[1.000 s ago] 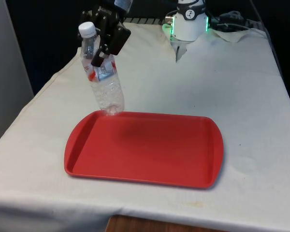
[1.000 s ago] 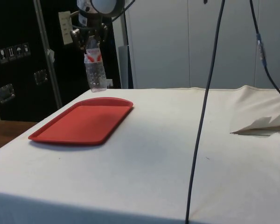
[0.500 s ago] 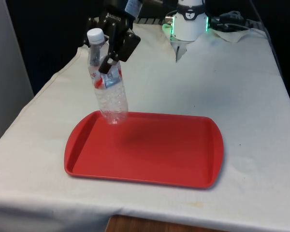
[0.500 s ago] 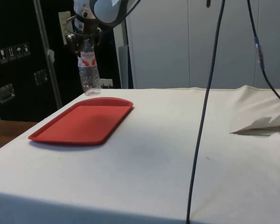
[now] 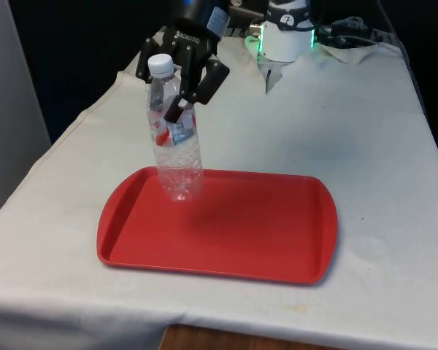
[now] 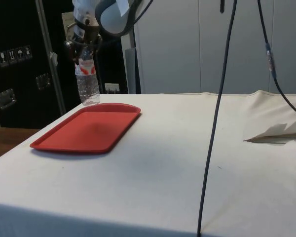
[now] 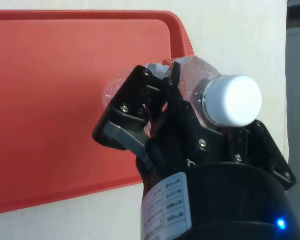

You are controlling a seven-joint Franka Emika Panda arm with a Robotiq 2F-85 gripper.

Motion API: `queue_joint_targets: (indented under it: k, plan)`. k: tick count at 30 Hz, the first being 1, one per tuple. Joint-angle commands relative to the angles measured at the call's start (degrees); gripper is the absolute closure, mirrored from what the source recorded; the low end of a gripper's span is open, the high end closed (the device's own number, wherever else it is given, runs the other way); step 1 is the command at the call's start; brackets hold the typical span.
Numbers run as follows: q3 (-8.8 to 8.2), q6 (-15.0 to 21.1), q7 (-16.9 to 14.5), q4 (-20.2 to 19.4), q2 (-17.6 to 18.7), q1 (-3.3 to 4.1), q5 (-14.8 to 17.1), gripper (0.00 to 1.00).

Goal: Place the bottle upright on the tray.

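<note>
— Where's the bottle (image 5: 174, 138)?
— Over the red tray's (image 5: 263, 240) far corner, long axis near vertical, white cap up, leaning slightly. Jaws clenched on its upper body.
— Base touching?
— No; well above the tray.
</note>
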Motion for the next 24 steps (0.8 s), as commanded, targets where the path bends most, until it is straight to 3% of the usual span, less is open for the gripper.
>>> queue_joint_targets:
  k: [1, 2, 11, 20, 21, 22, 24]
  plan:
    - [0.11, 0.17, 0.00, 0.00, 0.06, 0.00, -0.11, 0.69]
    - [-0.40, 1.32, 0.40, -0.11, 0.23, 0.40, -0.74, 0.69]
    - [0.29, 0.69, -0.06, 0.00, 0.11, -0.11, -0.57, 0.69]
    - [0.52, 1.43, 0.40, -0.34, 0.29, 0.46, -1.20, 0.69]
    - [1.09, 0.69, -0.11, -0.11, 0.17, -0.06, -0.80, 0.69]
    - [0.57, 1.49, 0.46, -0.34, 0.34, 0.52, -1.26, 0.69]
    - [0.80, 1.55, 0.52, -0.34, 0.34, 0.57, -1.38, 0.69]
